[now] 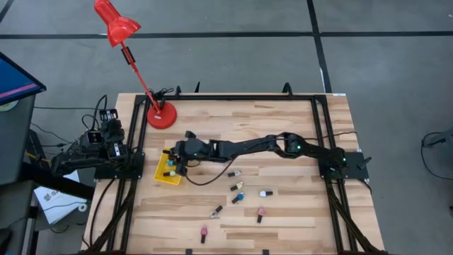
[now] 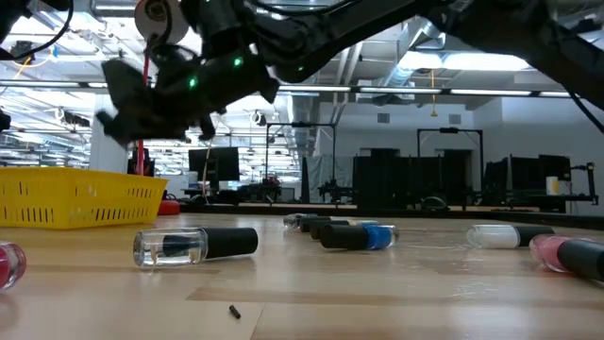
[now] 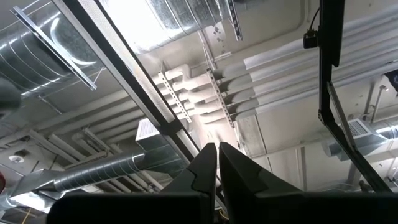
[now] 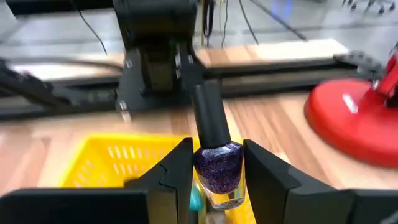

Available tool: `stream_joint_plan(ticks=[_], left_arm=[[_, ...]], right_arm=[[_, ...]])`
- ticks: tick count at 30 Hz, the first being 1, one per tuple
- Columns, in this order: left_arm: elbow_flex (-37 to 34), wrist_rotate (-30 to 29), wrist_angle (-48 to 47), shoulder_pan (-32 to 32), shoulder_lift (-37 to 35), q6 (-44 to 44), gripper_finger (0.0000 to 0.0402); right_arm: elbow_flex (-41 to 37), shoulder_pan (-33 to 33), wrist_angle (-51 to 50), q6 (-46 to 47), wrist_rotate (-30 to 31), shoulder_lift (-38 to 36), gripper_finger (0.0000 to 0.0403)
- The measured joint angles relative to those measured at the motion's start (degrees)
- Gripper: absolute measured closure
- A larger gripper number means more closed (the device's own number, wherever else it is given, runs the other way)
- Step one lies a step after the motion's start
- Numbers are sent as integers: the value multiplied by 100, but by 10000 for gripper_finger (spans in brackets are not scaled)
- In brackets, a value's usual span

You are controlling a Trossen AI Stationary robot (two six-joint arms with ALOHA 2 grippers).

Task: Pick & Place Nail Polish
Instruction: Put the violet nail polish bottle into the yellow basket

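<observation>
The right arm was stretched across the wooden table (image 1: pixel 283 205) toward its left side, and the right gripper (image 4: pixel 214 171) was held above the yellow basket (image 1: pixel 170 172), its two fingers pinched on a purple glitter nail polish bottle (image 4: pixel 217 168) with a black cap. In the right wrist view the bottle was seen standing upright between the fingers, the cap rising above them, with the basket's yellow mesh directly below and something teal just beneath the bottle. A red lamp base (image 4: pixel 354 121) was seen near the basket, belonging to the red desk lamp (image 1: pixel 117 21) at the table's far left corner. The left gripper (image 3: pixel 217 165) was parked off the table's left edge, pointed up at the ceiling ducts, its fingers pressed together on nothing. Other nail polish bottles were left lying on their sides on the table, well apart from the basket: a clear bottle with a black cap (image 2: pixel 193 246), a blue bottle (image 2: pixel 359 236), a whitish bottle (image 2: pixel 510 236) and a pink bottle (image 2: pixel 566 253). A further pink bottle (image 1: pixel 204 234) was seen near the table's front edge.
</observation>
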Motion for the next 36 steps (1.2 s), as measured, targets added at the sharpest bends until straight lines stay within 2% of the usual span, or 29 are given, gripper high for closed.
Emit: stream_joint_plan(ticks=[14, 36], left_arm=[[0, -2, -2, 0, 1, -1, 387], [2, -2, -1, 0, 0, -2, 387]], right_arm=[[28, 35, -361, -16, 21, -14, 294], [28, 325, -109, -621, -163, -15, 294]])
